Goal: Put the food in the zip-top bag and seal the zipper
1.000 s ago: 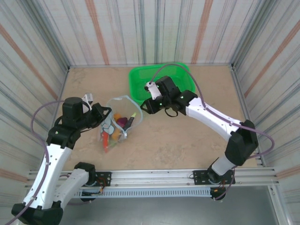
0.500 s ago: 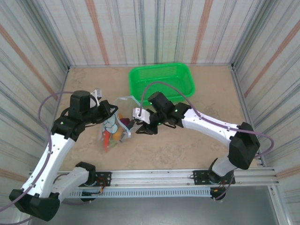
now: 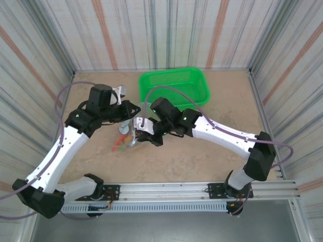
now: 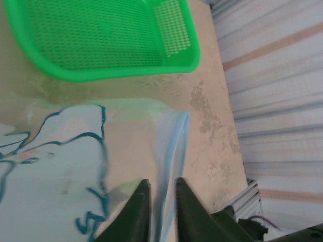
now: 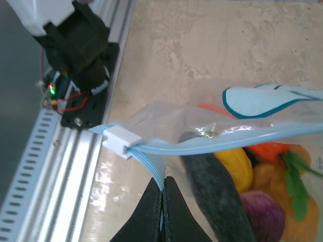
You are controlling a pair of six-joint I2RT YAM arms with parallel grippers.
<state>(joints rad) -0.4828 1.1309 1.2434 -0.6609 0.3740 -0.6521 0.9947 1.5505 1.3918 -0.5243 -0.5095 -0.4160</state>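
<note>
The zip-top bag (image 3: 122, 136) is seen near the middle of the desk (image 3: 202, 151), close to the green basket (image 3: 176, 85), with the food (image 5: 234, 166) packed inside. The zipper (image 5: 202, 143) is pinched by the right hand (image 5: 162, 194), fingers pressed together, just beside the white slider (image 5: 121, 141). The bag's pale blue edge is between the parted fingers of the left hand (image 4: 160, 187).

Green mesh basket (image 3: 176, 83) at table (image 3: 212, 156) far edge; aluminium rail (image 3: 166, 189) along near edge.
</note>
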